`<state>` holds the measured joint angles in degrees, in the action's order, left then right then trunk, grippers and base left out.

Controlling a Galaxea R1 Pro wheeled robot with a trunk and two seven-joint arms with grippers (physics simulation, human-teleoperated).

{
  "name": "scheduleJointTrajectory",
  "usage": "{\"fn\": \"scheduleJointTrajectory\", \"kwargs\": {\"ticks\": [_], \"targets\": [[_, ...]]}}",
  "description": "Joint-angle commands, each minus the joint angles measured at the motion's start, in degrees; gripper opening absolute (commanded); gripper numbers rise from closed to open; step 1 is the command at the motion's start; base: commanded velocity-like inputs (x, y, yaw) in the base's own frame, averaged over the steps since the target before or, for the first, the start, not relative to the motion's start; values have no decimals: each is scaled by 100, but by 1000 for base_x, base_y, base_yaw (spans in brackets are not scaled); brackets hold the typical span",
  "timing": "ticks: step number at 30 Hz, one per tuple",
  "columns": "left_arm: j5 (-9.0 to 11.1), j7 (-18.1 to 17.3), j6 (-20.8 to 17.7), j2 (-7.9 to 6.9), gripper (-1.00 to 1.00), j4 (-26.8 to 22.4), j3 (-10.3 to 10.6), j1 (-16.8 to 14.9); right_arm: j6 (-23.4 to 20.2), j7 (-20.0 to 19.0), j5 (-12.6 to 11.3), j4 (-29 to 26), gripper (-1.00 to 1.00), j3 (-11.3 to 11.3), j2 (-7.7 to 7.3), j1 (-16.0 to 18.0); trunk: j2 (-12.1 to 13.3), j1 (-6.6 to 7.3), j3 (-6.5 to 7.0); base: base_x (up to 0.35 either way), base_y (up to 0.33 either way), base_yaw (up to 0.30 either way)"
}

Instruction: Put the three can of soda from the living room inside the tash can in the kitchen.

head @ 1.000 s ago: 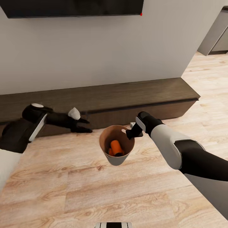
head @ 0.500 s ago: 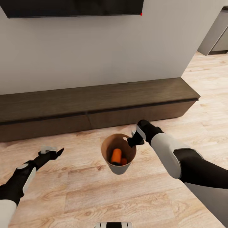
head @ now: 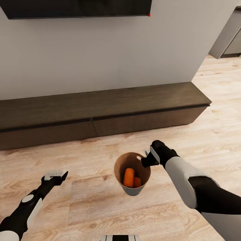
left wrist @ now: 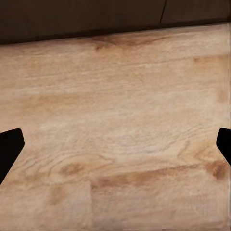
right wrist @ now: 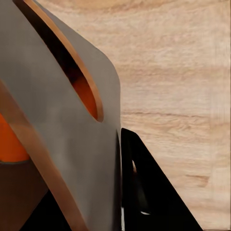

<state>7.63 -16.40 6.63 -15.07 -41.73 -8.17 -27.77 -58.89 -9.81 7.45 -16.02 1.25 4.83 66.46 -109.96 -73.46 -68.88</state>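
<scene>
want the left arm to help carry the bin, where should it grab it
Judging by its shape, the left end effector would best pinch the trash can at its thin upper rim, coming from the side opposite the right end effector, which already clamps the rim's far right edge. The wall tapers downward, so a grip lower down could slip. It hangs tilted, orange cans inside.

My right arm (head: 187, 180) has a glossy white forearm shell, a black elbow and upper section, and a rounded black wrist with a white patch. My left arm (head: 25, 209) is slimmer, black with a white stripe and small white pads. My fingers (left wrist: 10, 149) are flat and matte black.
</scene>
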Motion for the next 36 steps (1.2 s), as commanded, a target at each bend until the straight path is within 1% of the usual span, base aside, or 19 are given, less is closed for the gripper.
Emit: {"fn": "scheduleJointTrajectory", "kwargs": {"ticks": [1, 3, 4, 6, 8, 10, 14, 22, 27, 36], "targets": [[-3, -140, -11, 5, 100, 3, 1, 12, -12, -36, -297, -70, -100, -56, -63, -64, 0, 0, 1, 0, 0, 0], [-11, -295, -43, 7, 100, 5, 0, 26, -1, -64, -299, -276, -100, -55, -188, -226, 0, 0, 0, 0, 0, 4], [-10, -317, -48, 6, 100, 6, 0, 28, 10, -76, -305, -345, -100, -55, -229, -281, 0, 0, 0, 0, 0, 27], [-14, -371, -58, 10, 100, 1, 4, 32, 161, -120, -330, -626, -100, -55, -358, -551, 0, 0, -3, 0, 0, 113], [-15, -389, -61, 14, 100, -2, 10, 35, 287, -164, -333, -772, -100, -55, -425, -737, 0, 0, -6, 0, 0, 171], [-20, -399, -66, 18, 100, -3, 24, 38, 359, -210, -331, -864, -100, -49, -463, -850, 0, 0, -11, 0, 0, 200], [-22, -411, -68, 21, 100, -2, 39, 42, 428, -256, -314, -967, -100, -23, -494, -944, 0, 0, -19, 0, 0, 219], [-25, -408, -38, 64, 100, 19, 43, 48, 455, -266, -306, -1008, -100, 64, -442, -1003, 0, 0, -36, 0, 0, 231], [-25, -390, -11, 127, 100, 4, 61, 209, 457, -272, -306, -1015, -100, 162, -446, -1025, 0, 0, -46, 0, 0, 234], [-25, -382, -11, 152, 100, 3, 70, 260, 457, -275, -314, -1017, -100, 183, -436, -1030, 0, 0, -64, 0, 0, 234]]}}
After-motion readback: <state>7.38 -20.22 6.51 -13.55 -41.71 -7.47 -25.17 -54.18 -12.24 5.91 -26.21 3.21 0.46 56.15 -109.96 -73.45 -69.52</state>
